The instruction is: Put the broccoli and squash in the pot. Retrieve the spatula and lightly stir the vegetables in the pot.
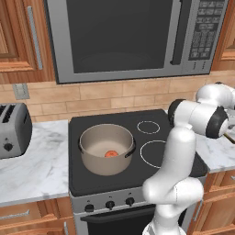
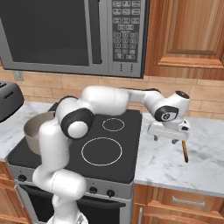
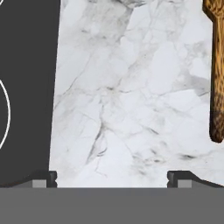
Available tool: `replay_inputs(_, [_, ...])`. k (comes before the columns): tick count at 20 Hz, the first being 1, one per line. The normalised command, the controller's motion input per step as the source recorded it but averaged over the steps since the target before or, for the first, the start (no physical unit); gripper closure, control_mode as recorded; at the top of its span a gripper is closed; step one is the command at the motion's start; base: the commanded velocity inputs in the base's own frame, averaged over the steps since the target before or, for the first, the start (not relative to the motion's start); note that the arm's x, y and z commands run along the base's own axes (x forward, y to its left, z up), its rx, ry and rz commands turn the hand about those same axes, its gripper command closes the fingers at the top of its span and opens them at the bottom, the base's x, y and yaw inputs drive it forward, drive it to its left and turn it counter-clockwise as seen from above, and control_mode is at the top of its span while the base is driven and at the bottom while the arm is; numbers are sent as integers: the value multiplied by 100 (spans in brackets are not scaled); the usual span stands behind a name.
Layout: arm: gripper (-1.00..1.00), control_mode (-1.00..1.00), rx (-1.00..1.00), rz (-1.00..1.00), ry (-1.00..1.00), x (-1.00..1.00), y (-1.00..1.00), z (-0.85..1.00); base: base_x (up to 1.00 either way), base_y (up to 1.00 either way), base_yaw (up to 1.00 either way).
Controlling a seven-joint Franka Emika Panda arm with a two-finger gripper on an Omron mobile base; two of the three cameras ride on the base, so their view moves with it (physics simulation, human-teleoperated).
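Observation:
The beige pot (image 1: pixel 103 165) stands on the stove's front left burner, and the orange-red squash (image 1: pixel 110 154) lies inside it. The broccoli is out of view. In the right base view my arm partly covers the pot (image 2: pixel 31 131). My gripper (image 2: pixel 168 139) hangs open over the marble counter just right of the stove, with nothing between its fingers. The wooden spatula (image 2: pixel 185 151) lies flat on that counter, just right of the gripper. In the hand view the spatula (image 3: pixel 215 74) runs along the right edge, outside the open gripper (image 3: pixel 113 178).
A black stovetop (image 1: pixel 151 137) has bare burner rings on its right half. A toaster (image 1: pixel 11 131) sits on the left counter. The microwave (image 1: pixel 133 36) hangs above the stove. Marble counter (image 2: pixel 175 168) stretches right of the stove, wooden cabinets above.

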Motion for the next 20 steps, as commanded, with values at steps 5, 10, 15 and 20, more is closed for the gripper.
replay_inputs(5, [-100,-100,-4,-7,9,0,-32,-6,0,0,0])
replay_inputs(10, [-100,-100,0,0,0,0,-35,-26,0,0,0])
replay_inputs(15, [-100,-100,0,0,0,0,-14,-63,0,0,0])
replay_inputs(20, [-100,-100,0,0,0,17,-11,-13,0,0,0])
